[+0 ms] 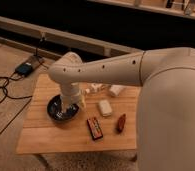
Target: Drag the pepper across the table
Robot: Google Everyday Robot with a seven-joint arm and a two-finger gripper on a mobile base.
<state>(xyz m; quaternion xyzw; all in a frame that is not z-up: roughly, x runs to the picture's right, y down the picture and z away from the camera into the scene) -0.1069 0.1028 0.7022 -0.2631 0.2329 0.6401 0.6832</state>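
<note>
The pepper [121, 122] is a small reddish-brown tapered thing lying on the light wood table [46, 137], toward its right side. My white arm reaches in from the right and bends down over the table's left half. My gripper [71, 105] hangs over a dark bowl [56, 111], well to the left of the pepper and apart from it. The arm's wrist covers much of the bowl's inside.
A flat black-and-red packet [95, 128] lies between bowl and pepper. A white bottle [105, 107] and small white objects [116, 90] lie behind. Cables [1, 85] and a power brick [26, 67] lie on the floor to the left. My shoulder fills the right.
</note>
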